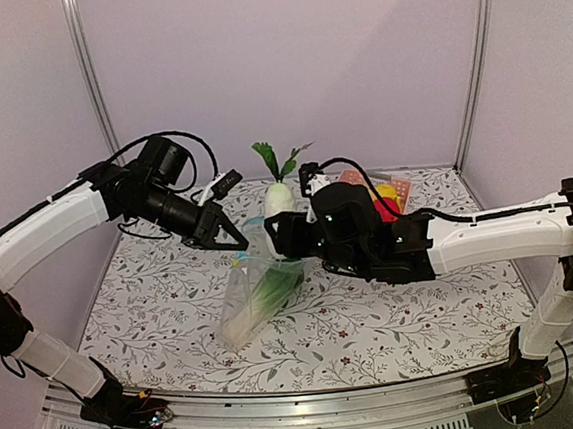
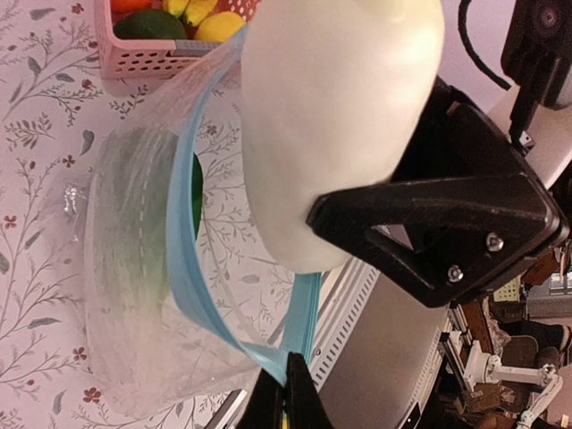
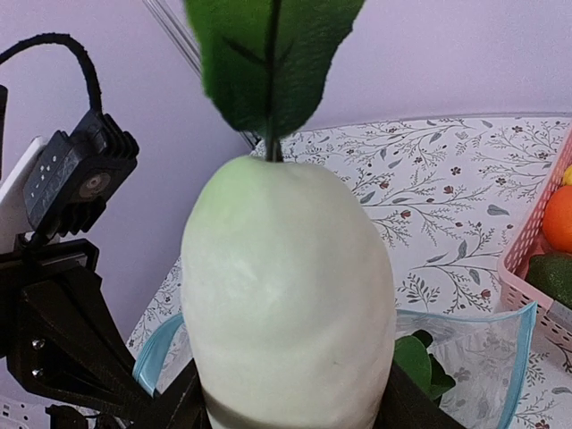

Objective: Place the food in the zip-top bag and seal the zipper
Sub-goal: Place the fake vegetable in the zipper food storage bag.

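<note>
A clear zip-top bag [image 1: 254, 303] lies propped open near the centre of the tabletop [image 1: 396, 315] with a green-and-white leafy vegetable [image 1: 273, 294] already inside. Its light-blue zipper [image 2: 183, 259] is lifted at the bag's 11 o'clock corner by the left gripper [image 1: 230, 237], whose jaws are pressed together on the strip. Just above the mouth, at the bag's 12 o'clock, a fat white toy vegetable [image 1: 278, 197] with green leaves hangs upright, its lower body pinched by the jaws of the right gripper [image 1: 280, 227]. A pink basket [image 2: 134, 58] holding more fruit sits at 1 o'clock. A clean drop likely calls for a wide-held mouth, the blunt end lowered squarely between the lips, and release only once it clears the strip
</note>
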### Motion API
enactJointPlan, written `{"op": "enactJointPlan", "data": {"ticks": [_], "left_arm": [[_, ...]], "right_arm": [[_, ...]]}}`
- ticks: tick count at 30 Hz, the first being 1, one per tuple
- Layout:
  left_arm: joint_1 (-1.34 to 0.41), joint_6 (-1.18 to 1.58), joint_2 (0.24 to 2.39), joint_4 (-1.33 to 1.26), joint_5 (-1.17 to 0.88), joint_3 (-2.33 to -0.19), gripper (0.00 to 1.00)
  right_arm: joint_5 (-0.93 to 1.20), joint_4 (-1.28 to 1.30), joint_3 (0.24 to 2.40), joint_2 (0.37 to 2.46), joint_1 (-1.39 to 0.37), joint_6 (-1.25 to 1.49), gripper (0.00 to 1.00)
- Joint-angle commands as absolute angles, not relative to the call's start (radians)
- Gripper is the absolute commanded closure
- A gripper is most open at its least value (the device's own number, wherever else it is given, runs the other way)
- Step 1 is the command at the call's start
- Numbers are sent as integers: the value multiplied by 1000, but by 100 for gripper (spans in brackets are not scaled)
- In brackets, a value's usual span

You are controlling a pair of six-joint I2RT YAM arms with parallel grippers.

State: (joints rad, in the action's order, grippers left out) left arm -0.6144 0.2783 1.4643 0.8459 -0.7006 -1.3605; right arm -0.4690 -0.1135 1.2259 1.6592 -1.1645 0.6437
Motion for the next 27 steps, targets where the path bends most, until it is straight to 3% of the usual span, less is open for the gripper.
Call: {"op": "enactJointPlan", "data": {"ticks": [1,8,18,27], "left_arm": [[-599,283,1445,813,-720,-1355,100],[-598,283,1437,813,-716,-1354,100],[-599,290,1430,806,-739,-1343,100],[-592,292,1430,786,-715,-1324,100]], "right_arm": [[-523,-140,1196,1664,-1184,665,49],[-552,-129,1193,1690,-1211,670,44],[-647,-163,1264,1778,-1226,658,44],[-563,-143,1241,1778,-1239,671,40]]}}
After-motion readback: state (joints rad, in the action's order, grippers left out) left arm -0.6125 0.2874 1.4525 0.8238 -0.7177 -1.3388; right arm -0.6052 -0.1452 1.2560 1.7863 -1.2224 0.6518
